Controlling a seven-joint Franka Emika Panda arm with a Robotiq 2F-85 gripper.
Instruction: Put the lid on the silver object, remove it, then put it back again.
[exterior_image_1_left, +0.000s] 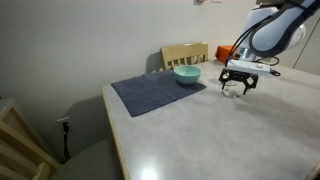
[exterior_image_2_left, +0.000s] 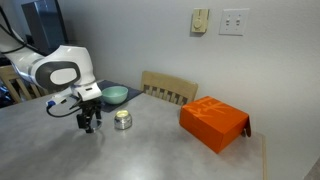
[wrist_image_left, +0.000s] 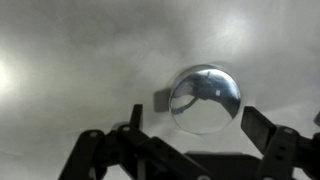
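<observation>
at the bottom edge of the wrist view the gripper (wrist_image_left: 192, 115) stands with its jaws spread as wide as they go, holding nothing. just past the two fingers (wrist_image_left: 135, 125), toward 1 o'clock, the shiny round lid lies on the pale grey table (wrist_image_left: 60, 60), apart from the silver object. in an exterior view the gripper (exterior_image_2_left: 88, 122) hangs low over the table, and the silver object (exterior_image_2_left: 123, 120) stands just beside it at 3 o'clock, untouched. farther back, at 11 o'clock from the silver object, a teal bowl (exterior_image_2_left: 114, 96) rests on a dark mat (exterior_image_1_left: 157, 93). an orange box (exterior_image_2_left: 213, 123) lies well apart at 3 o'clock. a wooden chair (exterior_image_2_left: 168, 90) stands behind the table at 1 o'clock.
</observation>
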